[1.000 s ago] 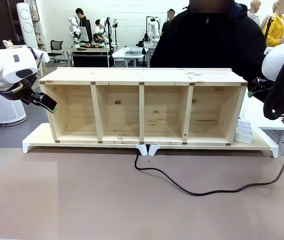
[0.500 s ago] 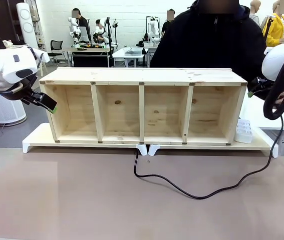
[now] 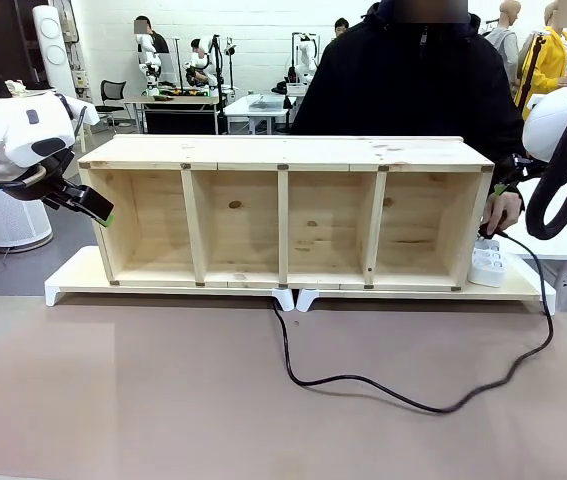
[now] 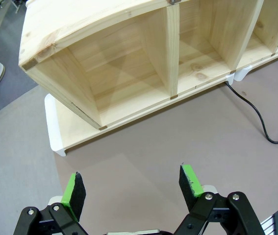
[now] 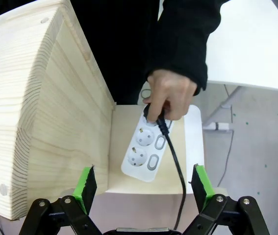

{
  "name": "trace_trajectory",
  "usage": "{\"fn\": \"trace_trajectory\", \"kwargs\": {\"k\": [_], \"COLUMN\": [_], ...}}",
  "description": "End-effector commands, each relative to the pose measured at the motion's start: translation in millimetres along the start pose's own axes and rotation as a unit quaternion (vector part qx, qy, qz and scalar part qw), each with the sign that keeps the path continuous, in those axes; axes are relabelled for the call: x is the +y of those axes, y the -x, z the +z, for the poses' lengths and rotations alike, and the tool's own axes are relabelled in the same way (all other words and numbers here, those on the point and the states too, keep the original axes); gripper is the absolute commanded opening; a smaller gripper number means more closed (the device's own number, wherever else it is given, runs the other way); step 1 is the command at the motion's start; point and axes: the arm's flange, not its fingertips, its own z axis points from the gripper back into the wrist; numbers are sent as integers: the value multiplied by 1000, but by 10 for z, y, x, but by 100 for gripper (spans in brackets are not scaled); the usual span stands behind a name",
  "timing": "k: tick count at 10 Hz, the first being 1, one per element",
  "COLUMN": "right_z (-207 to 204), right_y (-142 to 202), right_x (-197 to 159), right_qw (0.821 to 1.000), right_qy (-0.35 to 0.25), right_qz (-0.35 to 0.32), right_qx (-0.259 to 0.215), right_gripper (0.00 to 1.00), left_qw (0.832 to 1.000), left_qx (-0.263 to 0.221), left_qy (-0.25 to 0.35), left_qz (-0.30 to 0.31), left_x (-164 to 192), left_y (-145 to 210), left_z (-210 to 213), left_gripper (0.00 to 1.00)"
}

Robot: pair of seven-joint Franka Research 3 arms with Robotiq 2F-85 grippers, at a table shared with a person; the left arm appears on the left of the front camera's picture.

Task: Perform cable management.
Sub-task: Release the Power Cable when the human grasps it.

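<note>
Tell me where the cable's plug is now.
In the right wrist view, the plug is in the person's hand, at the power strip beside the shelf's end.

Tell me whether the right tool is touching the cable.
Apart. The right wrist view shows the cable passing between the open right tool fingers with gaps either side.

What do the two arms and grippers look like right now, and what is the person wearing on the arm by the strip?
Both arms have glossy white shells. The left gripper and right gripper have black linkage fingers with bright green pads and silver pivot screws. A thick black ribbed hose loops off the right arm. The person wears a black long sleeve and a dark zipped jacket.
</note>
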Motion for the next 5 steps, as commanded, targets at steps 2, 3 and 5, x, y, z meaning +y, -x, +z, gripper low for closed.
{"fn": "trace_trajectory", "kwargs": {"k": [2, 3, 5], "right_z": [0, 0, 0], "right_y": [2, 2, 2], "right_x": [-17, -17, -17], "right_qw": [1000, 1000, 1000], "right_qy": [1, 1, 1], "right_qz": [-1, -1, -1], "right_qx": [0, 0, 0], "right_gripper": [100, 100, 100], "left_qw": [1000, 1000, 1000], "left_qx": [0, 0, 0], "left_qy": [-2, -2, -2], "left_qz": [0, 0, 0], "left_x": [0, 0, 0], "left_y": [0, 0, 0], "left_z": [2, 2, 2], "left_gripper": [100, 100, 100]}}
